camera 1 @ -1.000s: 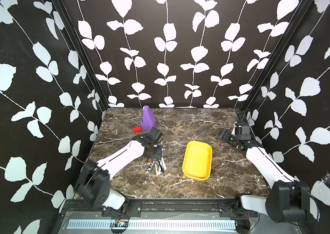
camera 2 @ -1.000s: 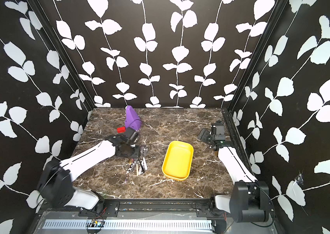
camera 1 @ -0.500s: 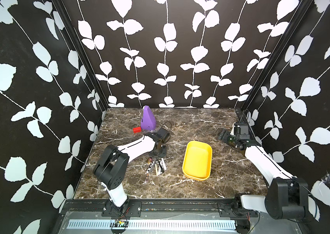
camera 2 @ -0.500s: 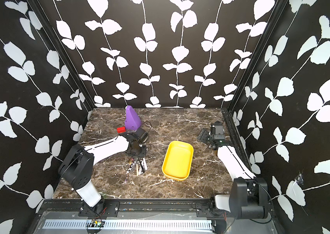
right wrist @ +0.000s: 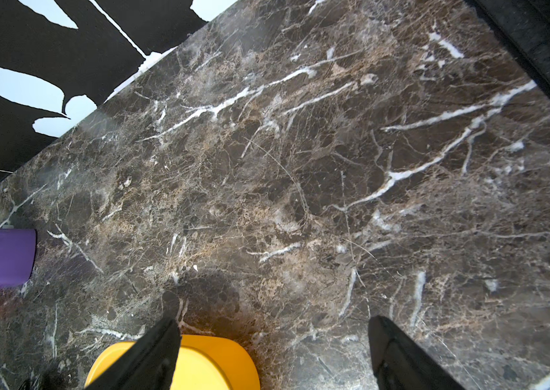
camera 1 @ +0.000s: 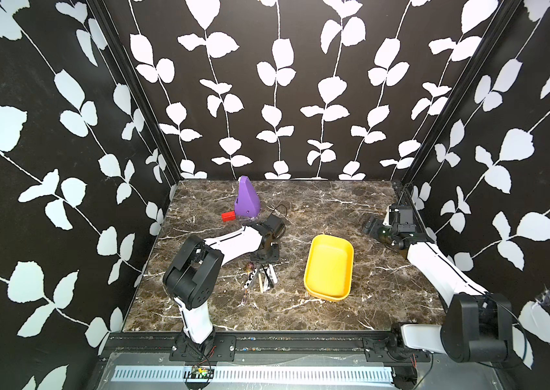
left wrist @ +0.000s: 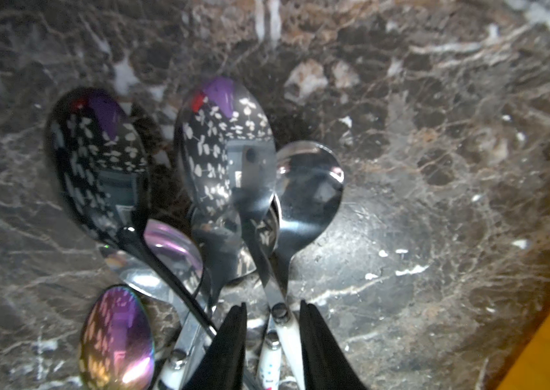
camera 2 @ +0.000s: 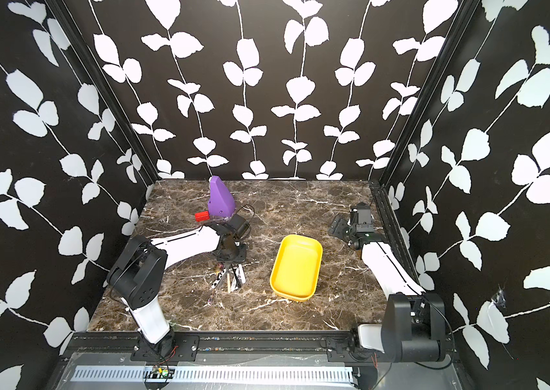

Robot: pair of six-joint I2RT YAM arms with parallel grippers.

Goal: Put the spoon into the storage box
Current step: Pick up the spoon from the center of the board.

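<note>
A: Left end effector (left wrist: pixel 271 341)?
B: Down over the spoon pile (camera 1: pixel 260 275), around 9 o'clock on the table (camera 1: pixel 300 202). Jaws narrowed to a small gap with two white spoon handles (left wrist: pixel 283 337) sitting between the black fingers (left wrist: pixel 229 344). Fingers look close on them, but contact itself isn't clear in the wrist view.
A: Which spoon?
B: Handles run up to a shiny steel spoon (left wrist: pixel 229 148) and a rounder one (left wrist: pixel 307 189). Can't tell which is actually pinched. A black spoon (left wrist: pixel 98 162) and an iridescent one (left wrist: pixel 116 337) lie alongside.
A: Right end effector (right wrist: pixel 273 351)?
B: Jaws spread wide, nothing between them, hovering at about 3 o'clock near the wall.
A: Storage box (camera 1: pixel 329 266)?
B: Bright yellow, shallow, rounded corners, nothing in it, just right of centre, near the spoons. In both top views.
A: Other stuff?
B: Purple wedge (camera 1: pixel 247 199) and red block (camera 1: pixel 228 216), around 11 o'clock.
</note>
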